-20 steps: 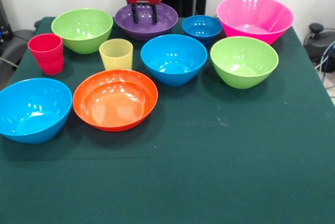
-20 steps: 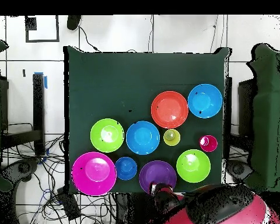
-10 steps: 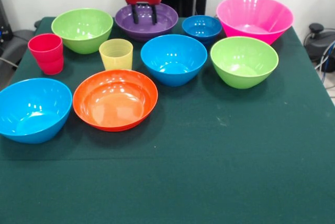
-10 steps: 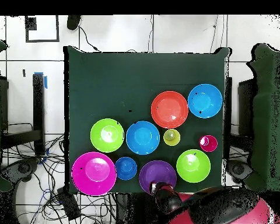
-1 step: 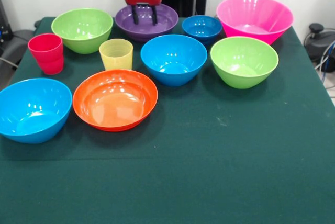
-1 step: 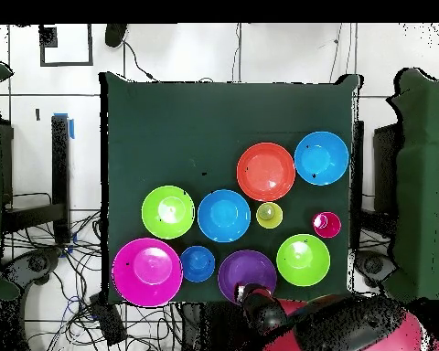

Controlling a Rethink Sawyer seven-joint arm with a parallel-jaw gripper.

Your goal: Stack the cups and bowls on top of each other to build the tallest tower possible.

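1. End effector point(image 5: 145, 14): hangs over the purple bowl point(image 5: 157, 25) at the far edge of the desk point(image 5: 220, 171); its two dark fingers point(image 5: 135, 15) are parted and point down into the bowl, with nothing between them. Whether the tips touch the bowl's floor cannot be told.
2. Far row, front view, left to right: lime green bowl point(image 5: 82, 29), purple bowl, small dark blue bowl point(image 5: 202, 28), big pink bowl point(image 5: 255, 18). The pink bowl is the tallest.
3. Middle row: red cup point(image 5: 47, 53) at the left, upright; translucent yellow cup point(image 5: 116, 54) just beside the lime green bowl; light blue bowl point(image 5: 174, 59) in the centre; second lime green bowl point(image 5: 244, 60) to its right, below the pink bowl.
4. Near row: second light blue bowl point(image 5: 32, 110) at the left edge, orange bowl point(image 5: 115, 99) just beside it on the right.
5. All bowls and cups stand singly, mouths up; none is nested in another.
6. The near half of the desk is bare green cloth.
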